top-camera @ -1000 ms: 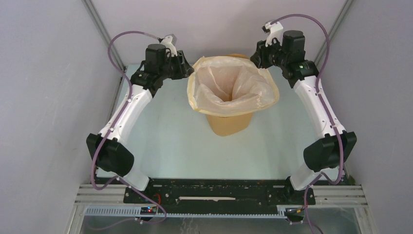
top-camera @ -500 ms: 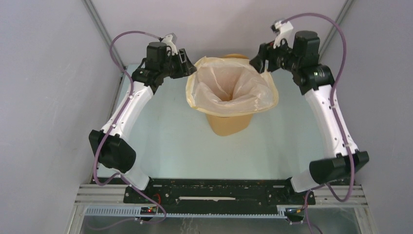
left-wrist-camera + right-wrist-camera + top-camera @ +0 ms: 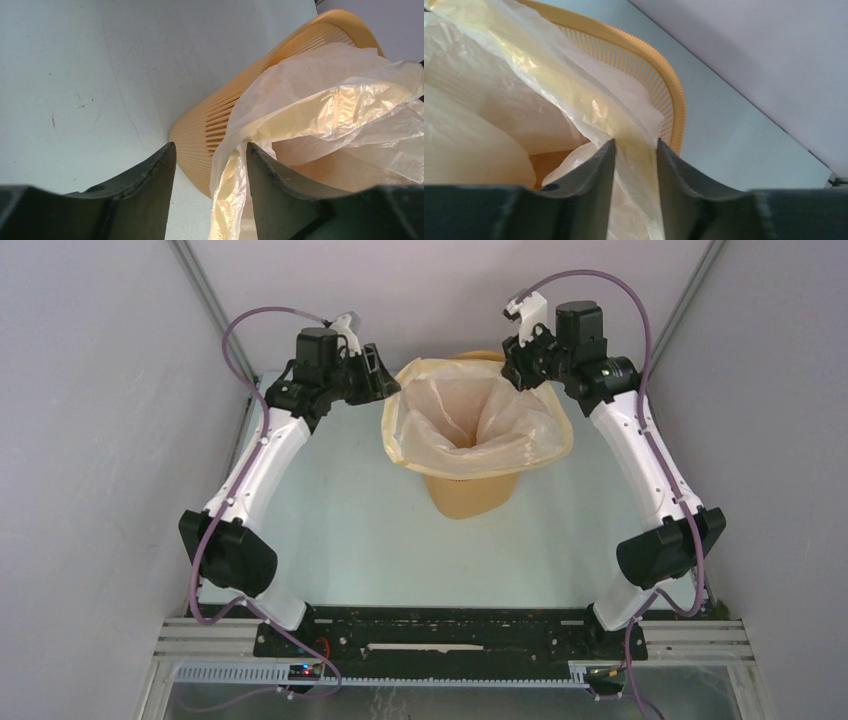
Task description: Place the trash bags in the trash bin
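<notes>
The yellow-orange trash bin [image 3: 470, 495] stands at the back middle of the table. The whitish trash bag [image 3: 470, 420] sits in its mouth, its pale yellow rim flaring wider than the bin. My left gripper [image 3: 385, 380] is at the bag's left rim. It is open, with a loose fold of the bag [image 3: 227, 185] hanging between its jaws and the bin's slitted side [image 3: 220, 125] just beyond. My right gripper [image 3: 515, 365] is at the bag's back right rim. Its jaws stand a narrower gap apart around the bag's edge [image 3: 636, 165], beside the bin's bare rim [image 3: 674, 100].
Grey walls close in the table [image 3: 340, 540] at the back and on both sides. The arms' base rail [image 3: 450, 635] runs along the near edge. Purple cables loop above both wrists.
My right arm swung outward to the right and then came back. Its gripper now sits slightly further left on the bag's rim. My left arm and the bag have barely moved.
</notes>
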### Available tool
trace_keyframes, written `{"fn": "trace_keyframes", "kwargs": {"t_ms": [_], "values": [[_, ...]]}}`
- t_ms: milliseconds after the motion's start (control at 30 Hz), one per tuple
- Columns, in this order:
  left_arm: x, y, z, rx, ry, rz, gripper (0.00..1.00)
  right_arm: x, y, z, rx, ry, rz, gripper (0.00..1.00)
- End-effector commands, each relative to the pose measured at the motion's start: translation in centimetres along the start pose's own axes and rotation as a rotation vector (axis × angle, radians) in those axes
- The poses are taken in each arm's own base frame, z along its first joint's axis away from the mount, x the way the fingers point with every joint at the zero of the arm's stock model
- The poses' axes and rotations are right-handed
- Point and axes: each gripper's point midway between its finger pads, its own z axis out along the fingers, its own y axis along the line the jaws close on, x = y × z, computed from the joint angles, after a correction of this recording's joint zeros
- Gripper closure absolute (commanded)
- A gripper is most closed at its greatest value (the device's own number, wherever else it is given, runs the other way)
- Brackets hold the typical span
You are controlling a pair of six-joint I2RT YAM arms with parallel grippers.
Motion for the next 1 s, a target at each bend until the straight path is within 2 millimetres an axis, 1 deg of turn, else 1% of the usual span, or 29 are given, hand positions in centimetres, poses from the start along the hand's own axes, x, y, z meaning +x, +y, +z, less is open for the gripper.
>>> {"fn": "trace_keyframes", "kwargs": {"t_ms": [0,100,200,300,333,367,400,467,567,667,700,733,800,933,967], "values": [[-2.3,-0.6,-1.5,0.044,-0.061,-0.021,0.46,-3.3,-1.4,-0.5,0.068,-0.076,0.014,0.6],[-2.5,-0.4,-0.9,0.047,-0.063,-0.036,0.53,-3.8,-1.6,0.0,0.073,-0.101,0.048,0.64],[-2.9,-0.5,-0.3,0.06,-0.065,-0.055,0.62,-4.0,-2.1,0.5,0.075,-0.12,0.073,0.71],[-3.3,-0.7,0.4,0.076,-0.067,-0.068,0.71,-3.9,-3.4,0.9,0.083,-0.136,0.129,0.88],[-3.4,-0.8,0.6,0.084,-0.066,-0.071,0.75,-3.8,-3.7,1.1,0.081,-0.14,0.154,0.91],[-3.5,-0.9,0.8,0.091,-0.063,-0.073,0.78,-3.9,-4.1,1.2,0.074,-0.148,0.173,0.97],[-3.6,-0.9,1.0,0.095,-0.062,-0.076,0.8,-3.8,-4.3,1.4,0.066,-0.153,0.193,1.0],[-3.7,-1.0,1.2,0.098,-0.06,-0.079,0.81,-3.9,-5.0,1.8,0.063,-0.169,0.228,1.0],[-3.7,-0.7,1.6,0.096,-0.058,-0.084,0.79,-4.0,-5.8,2.4,0.045,-0.196,0.285,1.0],[-3.7,-0.2,1.8,0.087,-0.061,-0.092,0.79,-3.9,-6.4,3.4,0.037,-0.212,0.33,1.0],[-3.8,0.0,1.9,0.087,-0.062,-0.095,0.81,-3.8,-6.6,3.8,0.033,-0.214,0.351,1.0],[-3.9,0.2,2.0,0.089,-0.063,-0.1,0.85,-3.8,-6.8,4.2,0.029,-0.216,0.364,1.0],[-3.9,0.5,2.4,0.092,-0.06,-0.119,0.98,-3.6,-7.1,5.2,0.023,-0.213,0.386,1.0],[-4.1,1.3,3.2,0.098,-0.063,-0.167,1.0,-2.9,-7.8,7.2,0.024,-0.195,0.436,1.0],[-4.1,1.4,3.5,0.101,-0.062,-0.179,1.0,-2.4,-8.1,7.9,0.028,-0.182,0.451,1.0]]}}
